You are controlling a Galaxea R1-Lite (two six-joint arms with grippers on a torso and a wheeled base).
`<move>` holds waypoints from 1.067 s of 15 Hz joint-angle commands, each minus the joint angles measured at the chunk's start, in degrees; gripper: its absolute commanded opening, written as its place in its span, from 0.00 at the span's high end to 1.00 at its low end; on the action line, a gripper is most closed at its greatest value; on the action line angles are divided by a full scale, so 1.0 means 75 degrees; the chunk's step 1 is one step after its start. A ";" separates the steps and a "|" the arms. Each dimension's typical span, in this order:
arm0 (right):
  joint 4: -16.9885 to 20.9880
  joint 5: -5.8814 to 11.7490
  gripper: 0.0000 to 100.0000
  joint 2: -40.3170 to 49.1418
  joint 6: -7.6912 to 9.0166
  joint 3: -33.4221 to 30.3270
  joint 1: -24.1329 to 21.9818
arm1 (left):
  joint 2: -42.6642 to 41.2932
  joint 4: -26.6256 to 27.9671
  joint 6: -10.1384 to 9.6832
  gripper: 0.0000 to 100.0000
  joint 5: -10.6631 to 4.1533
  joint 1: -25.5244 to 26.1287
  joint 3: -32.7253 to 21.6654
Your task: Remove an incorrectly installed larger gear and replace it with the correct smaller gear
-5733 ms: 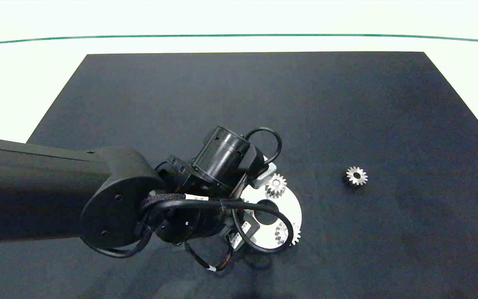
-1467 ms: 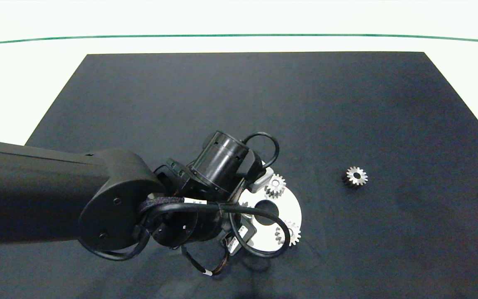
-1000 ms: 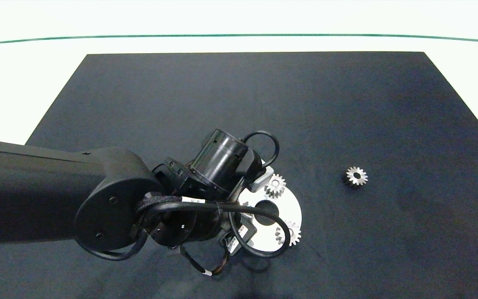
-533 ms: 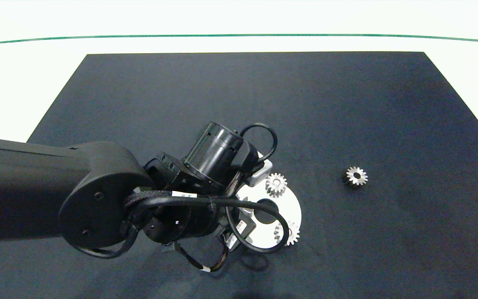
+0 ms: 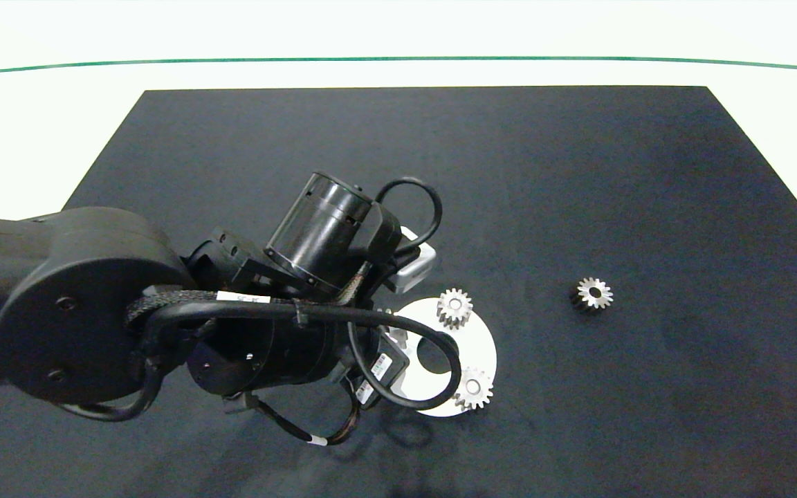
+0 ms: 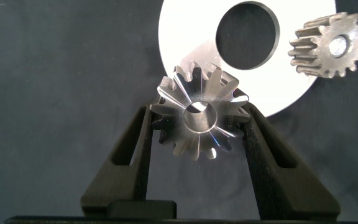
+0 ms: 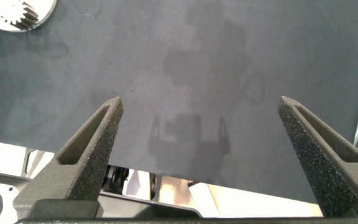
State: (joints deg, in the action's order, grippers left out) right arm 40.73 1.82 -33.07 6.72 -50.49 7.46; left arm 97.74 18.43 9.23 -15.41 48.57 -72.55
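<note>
The larger gear (image 6: 197, 119), silver with long pointed teeth, hangs clear above the white round plate (image 6: 185, 37), and my left gripper (image 6: 199, 115) is shut on its two sides. In the head view the left arm covers this gripper and its gear. Two smaller gears (image 5: 454, 308) (image 5: 473, 389) stand on the plate (image 5: 478, 346) beside its centre hole. A third smaller gear (image 5: 592, 293) lies loose on the mat to the right. My right gripper (image 7: 201, 102) is open over bare mat, out of the head view.
The black mat (image 5: 578, 173) covers the table, with a white surface around it. The left arm's wrist and cables (image 5: 385, 346) overhang the plate's left part. The mat's near edge (image 7: 166, 171) shows below the right gripper.
The left arm has risen and drawn back to the left over the last second, uncovering more of the plate. The plate and its two small gears shifted slightly. The loose gear stayed put.
</note>
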 commanded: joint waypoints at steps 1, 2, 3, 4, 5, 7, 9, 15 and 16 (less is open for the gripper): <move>0.0030 0.0016 0.00 -0.0055 -0.0005 0.0018 -0.0010 | -0.0447 0.0191 0.0012 0.69 -0.0020 -0.0370 -0.0019; 0.0030 0.0016 0.00 -0.0043 -0.0005 0.0018 -0.0022 | -0.0540 0.0203 0.0012 0.69 -0.0020 -0.0593 0.0028; 0.0030 0.0027 0.00 -0.0043 -0.0005 0.0018 -0.0034 | -0.0669 0.0226 0.0012 0.69 -0.0008 -0.0862 0.0122; 0.0030 0.0039 0.00 -0.0020 -0.0005 0.0018 -0.0046 | -0.0763 0.0226 0.0012 0.69 -0.0008 -0.1155 0.0251; 0.0030 0.0039 0.00 -0.0020 -0.0005 0.0018 -0.0057 | -0.0810 0.0226 0.0012 0.69 -0.0008 -0.1366 0.0298; 0.0030 0.0098 0.00 -0.0020 -0.0005 0.0041 -0.0139 | -0.1056 0.0226 0.0047 0.69 -0.0008 -0.2046 0.0649; 0.0030 0.0098 0.00 -0.0032 -0.0017 0.0064 -0.0151 | -0.1243 0.0226 0.0035 0.69 0.0015 -0.2398 0.0931; 0.0042 0.0121 0.00 -0.0008 -0.0017 0.0182 -0.0233 | -0.1372 0.0179 0.0023 0.69 0.0496 -0.3194 0.1599; 0.0042 0.0121 0.00 -0.0008 -0.0017 0.0193 -0.0233 | -0.1372 0.0179 0.0023 0.69 0.0508 -0.3230 0.1657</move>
State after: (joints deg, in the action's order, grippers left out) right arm 40.81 2.67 -33.16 6.53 -49.08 5.67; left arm 87.65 19.65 9.34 -11.52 24.81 -60.64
